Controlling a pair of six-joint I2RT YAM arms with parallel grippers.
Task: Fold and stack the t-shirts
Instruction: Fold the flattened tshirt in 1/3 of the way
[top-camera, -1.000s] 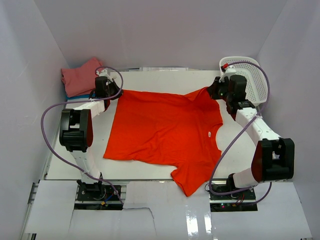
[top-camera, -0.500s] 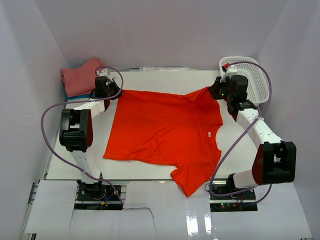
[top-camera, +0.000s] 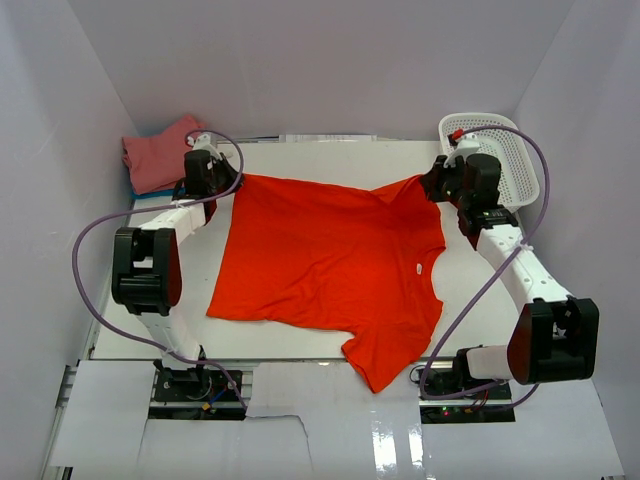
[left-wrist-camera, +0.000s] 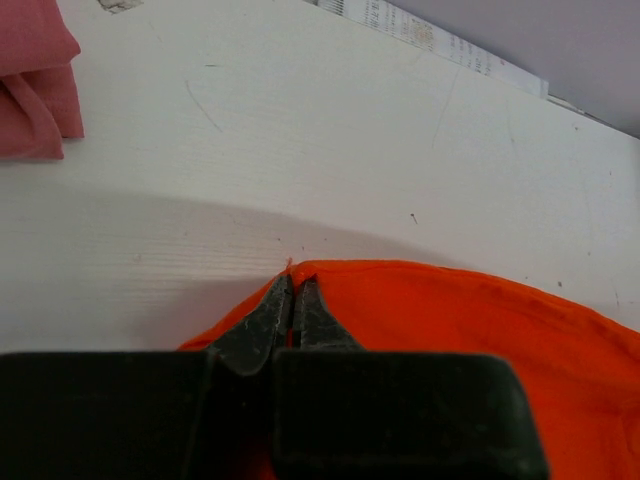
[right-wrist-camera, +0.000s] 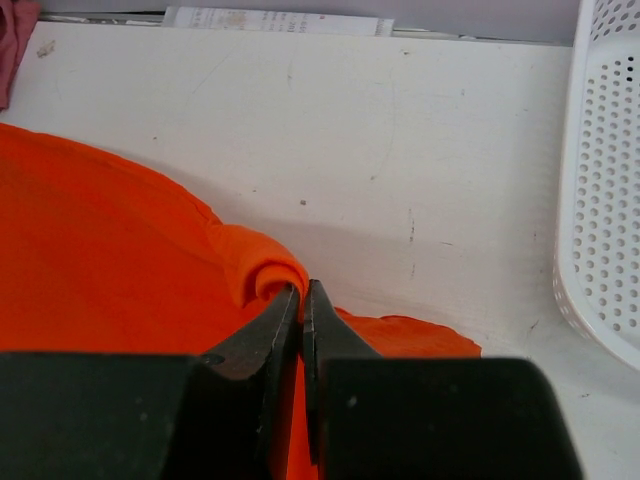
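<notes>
Top view: bright, even, diffuse wht light from overhead; only faint soft shadows under the arms. Strong glare on glossy front panel (top-camera: 400, 452) at 6 o'clock. Heavy saturation on orange-red t-shirt (top-camera: 330, 255), wrinkles barely readable.

Left wrist: soft grey shadow band across table (left-wrist-camera: 300, 130) mid-frame, just ahead of cloth edge. Left gripper (left-wrist-camera: 292, 300) black, underexposed, no surface detail, body at 6 o'clock soft/OOF.

Right wrist: same dark blur on right gripper (right-wrist-camera: 302, 300) at 6. Shadow patch behind cloth roll near ctr. White mesh basket (right-wrist-camera: 610, 200) at 3 o'clock sharp enough, holes clear.
</notes>
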